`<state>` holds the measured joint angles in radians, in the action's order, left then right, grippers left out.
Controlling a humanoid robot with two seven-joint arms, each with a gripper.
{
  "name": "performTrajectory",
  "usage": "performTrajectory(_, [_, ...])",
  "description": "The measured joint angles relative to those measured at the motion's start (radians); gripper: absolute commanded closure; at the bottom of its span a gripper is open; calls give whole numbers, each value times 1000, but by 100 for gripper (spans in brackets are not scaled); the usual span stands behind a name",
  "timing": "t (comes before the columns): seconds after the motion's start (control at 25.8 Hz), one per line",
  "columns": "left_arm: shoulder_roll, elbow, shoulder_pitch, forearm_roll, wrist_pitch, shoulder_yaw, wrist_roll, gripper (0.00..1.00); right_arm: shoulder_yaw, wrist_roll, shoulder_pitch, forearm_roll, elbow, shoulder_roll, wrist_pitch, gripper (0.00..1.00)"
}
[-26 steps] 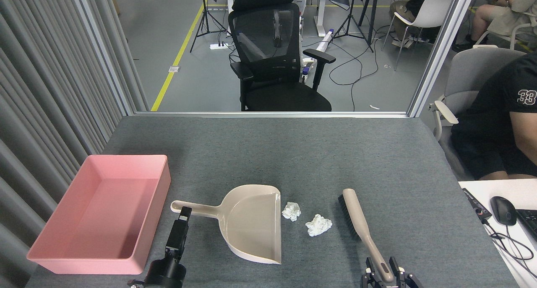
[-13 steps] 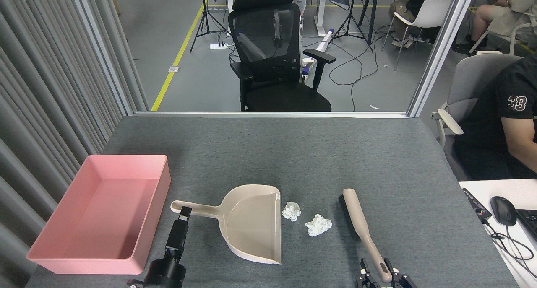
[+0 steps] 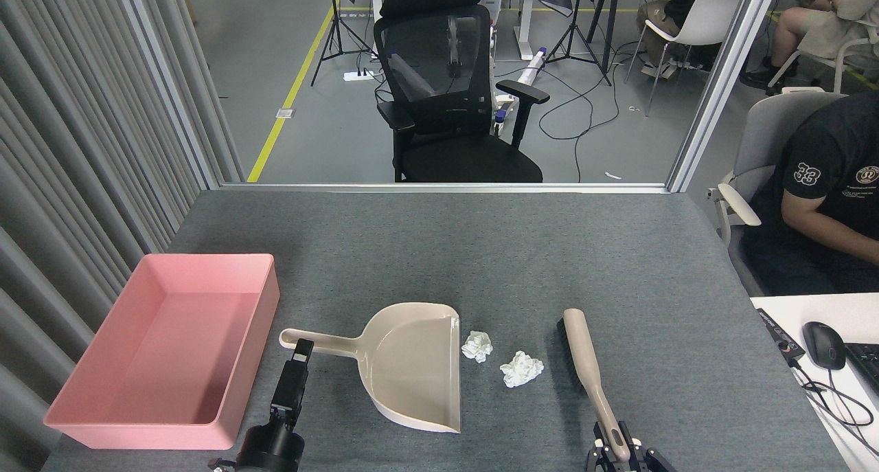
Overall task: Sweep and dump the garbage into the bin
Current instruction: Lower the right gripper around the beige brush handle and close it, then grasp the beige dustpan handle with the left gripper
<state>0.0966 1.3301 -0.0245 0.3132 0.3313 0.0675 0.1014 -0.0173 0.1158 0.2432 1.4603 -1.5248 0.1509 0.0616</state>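
Your right gripper (image 3: pixel 620 451) is clamped on the brush (image 3: pixel 584 362) handle; left gripper (image 3: pixel 302 348) by the dustpan (image 3: pixel 412 369) handle, jaws unclear. Two wads (image 3: pixel 476 345) lie between them; the person's (image 3: pixel 824 204) sleeve reads "33".

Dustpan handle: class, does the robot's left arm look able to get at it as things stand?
Probably yes. The left gripper is already just beside the dustpan handle, with nothing lying between them; the pink bin sits off to the left.

Two tissue wads (image 3: pixel 500 358) on grey desk (image 3: pixel 481 252) between beige dustpan (image 3: pixel 412 365) and brush (image 3: pixel 587 372); pink bin (image 3: pixel 206 417) left; right gripper (image 3: pixel 620 453) clamps brush handle.
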Motion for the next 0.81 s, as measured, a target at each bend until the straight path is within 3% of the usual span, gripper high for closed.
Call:
performTrajectory(0.04, [0,0,0,0,0,0,0,1,1,0,0,0,0,0,2,65])
performTrajectory(0.19, [1,0,-1,0,0,0,0,1,3,2,2,0,0,-1,6,84])
performTrajectory(0.31, [2,-2,-1,0,0,0,1,1,3,8,4,0,0,-1,9,92])
performTrajectory(0.81, [2,-106,-48,5,0,-1,2,1,12,36,12,-1,-8,-11,26,94])
